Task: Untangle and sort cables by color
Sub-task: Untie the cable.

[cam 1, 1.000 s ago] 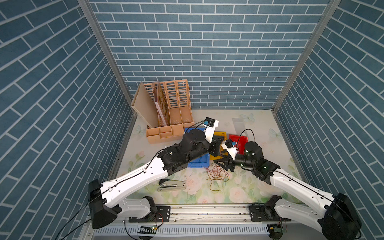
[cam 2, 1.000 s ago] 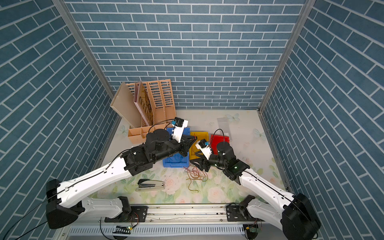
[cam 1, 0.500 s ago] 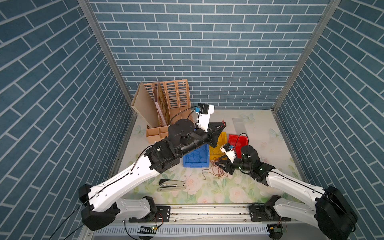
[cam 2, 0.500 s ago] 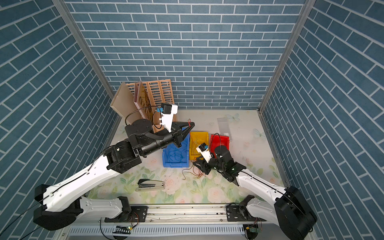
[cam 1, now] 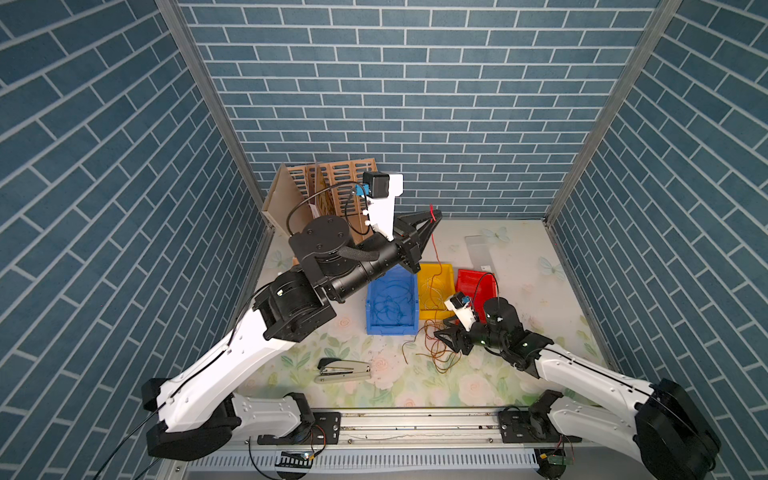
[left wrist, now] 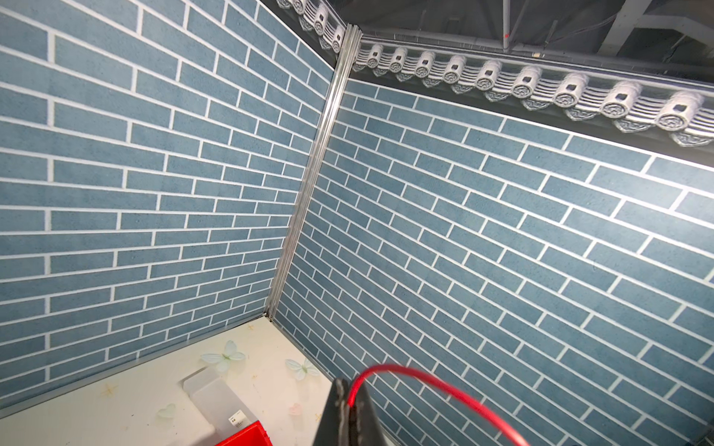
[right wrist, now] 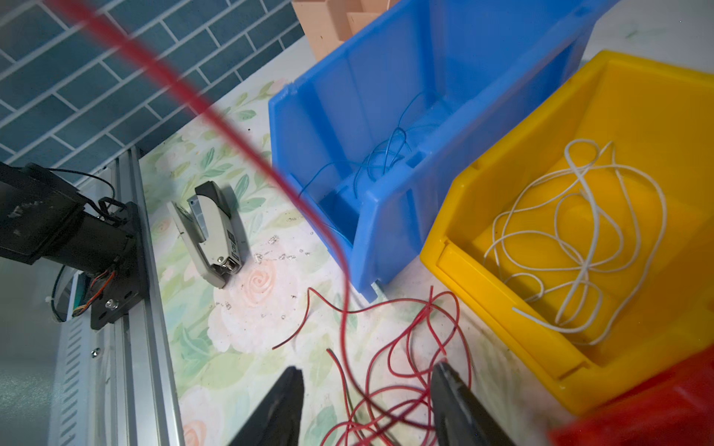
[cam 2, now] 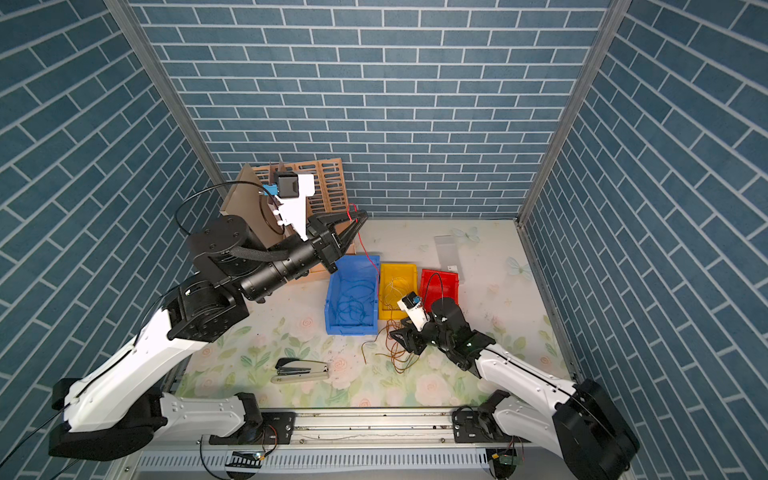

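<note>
Left end effector (cam 1: 432, 217) pinching red cable (left wrist: 390, 367), high at mid-frame in both top views.
Cable hangs down to red tangle (cam 1: 434, 353) on counter (cam 1: 519, 266), right of centre; right end effector (cam 1: 444, 338) spread over it. Blue cables (cam 1: 388, 309) in blue bin (cam 1: 392, 330), white cables (right wrist: 585, 262) in yellow bin (right wrist: 637, 100).

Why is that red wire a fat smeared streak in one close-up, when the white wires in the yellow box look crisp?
Right wrist view: the lifted red cable passes close to the lens, likely out of focus or moving, while the white cables lie sharp in the yellow bin. Left wrist view: the left pincer gripping it is a soft dark shape.
</note>
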Robot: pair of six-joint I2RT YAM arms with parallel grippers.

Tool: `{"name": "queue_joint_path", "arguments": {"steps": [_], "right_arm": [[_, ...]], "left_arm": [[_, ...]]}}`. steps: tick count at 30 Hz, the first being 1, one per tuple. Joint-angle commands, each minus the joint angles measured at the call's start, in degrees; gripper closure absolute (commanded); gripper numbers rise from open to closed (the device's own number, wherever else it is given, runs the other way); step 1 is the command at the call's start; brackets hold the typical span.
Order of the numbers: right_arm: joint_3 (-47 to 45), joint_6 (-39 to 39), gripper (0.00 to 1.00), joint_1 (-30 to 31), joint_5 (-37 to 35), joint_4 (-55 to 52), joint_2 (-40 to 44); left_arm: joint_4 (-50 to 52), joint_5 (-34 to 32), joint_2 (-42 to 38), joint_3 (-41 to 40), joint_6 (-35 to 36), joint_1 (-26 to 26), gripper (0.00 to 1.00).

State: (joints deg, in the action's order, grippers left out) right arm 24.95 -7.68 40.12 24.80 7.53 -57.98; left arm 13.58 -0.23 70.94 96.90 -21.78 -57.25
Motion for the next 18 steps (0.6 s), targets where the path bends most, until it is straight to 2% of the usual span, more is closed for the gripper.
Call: {"name": "queue_joint_path", "arguments": {"steps": [1,4,7,11,18], "right_arm": [[2.8,-0.7,0.33,0.1,-1.0,-4.3,8.5],[5.3,-0.8,0.23,0.2,-1.5,-6.7,14.2],[8.2,0.1,0.18,0.1,0.3,-6.7,15.3],[10.4,2.6,0.17,0.1,4.1,-4.7,11.9],[9.3,6.1,0.16,0.1,4.4,3.2,3.9]], "left_arm": [[0.4,-0.3,-0.1,-1.5,0.9,0.4,1.00],[-0.6,-0.1,-0.6,-3.1,0.6,0.5,1.00],[-1.6,0.3,-0.6,-3.6,0.2,0.5,1.00],[-1.5,0.5,-0.3,-2.9,0.3,0.6,1.00],[-0.9,1.1,-0.5,-1.6,0.1,0.7,1.00]]}}
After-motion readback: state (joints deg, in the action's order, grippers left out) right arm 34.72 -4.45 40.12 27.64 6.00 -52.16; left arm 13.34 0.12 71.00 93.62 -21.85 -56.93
